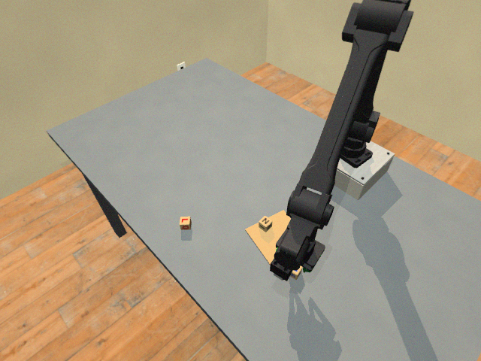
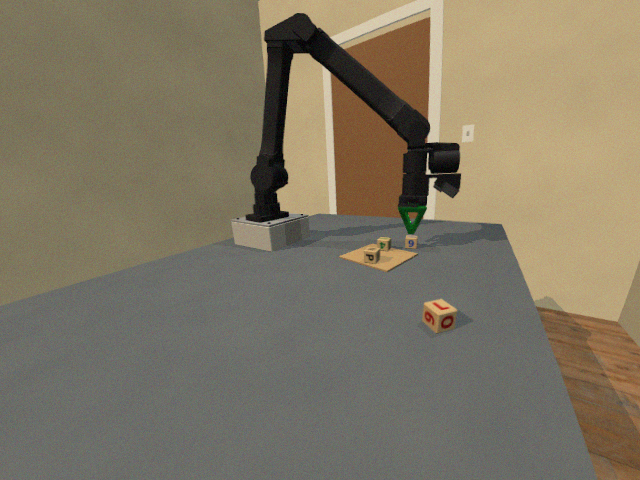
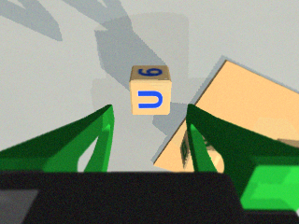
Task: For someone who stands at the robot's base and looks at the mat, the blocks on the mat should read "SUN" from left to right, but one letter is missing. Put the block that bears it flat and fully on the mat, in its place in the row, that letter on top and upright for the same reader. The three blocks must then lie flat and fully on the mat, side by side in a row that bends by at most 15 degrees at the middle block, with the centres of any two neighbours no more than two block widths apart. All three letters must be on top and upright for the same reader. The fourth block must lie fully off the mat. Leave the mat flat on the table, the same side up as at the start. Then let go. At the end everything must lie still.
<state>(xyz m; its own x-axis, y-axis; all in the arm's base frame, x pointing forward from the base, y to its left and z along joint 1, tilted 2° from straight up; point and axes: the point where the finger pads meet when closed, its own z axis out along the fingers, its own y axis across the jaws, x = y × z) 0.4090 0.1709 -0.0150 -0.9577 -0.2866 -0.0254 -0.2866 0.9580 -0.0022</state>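
A wooden block with a blue U [image 3: 150, 95] on top lies on the grey table just off the edge of the tan mat [image 3: 243, 117]. A blue 9 shows on its side in the exterior view [image 2: 410, 241]. My gripper [image 3: 149, 112] hangs straight above it, open and empty, its green fingertips [image 2: 412, 224] just over the block. In the top view my wrist hides all but a corner of this block [image 1: 297, 273]. On the mat [image 1: 267, 235] lies the N block [image 1: 265, 223]. A second block [image 2: 383, 243] also lies on the mat [image 2: 381, 255]; I cannot see its top letter.
A block with a red L on top [image 1: 185, 222] lies alone on the table, far from the mat, and also shows in the exterior view [image 2: 439, 315]. The arm's grey base [image 1: 363, 177] stands behind the mat. The table's front edge is well away from the mat.
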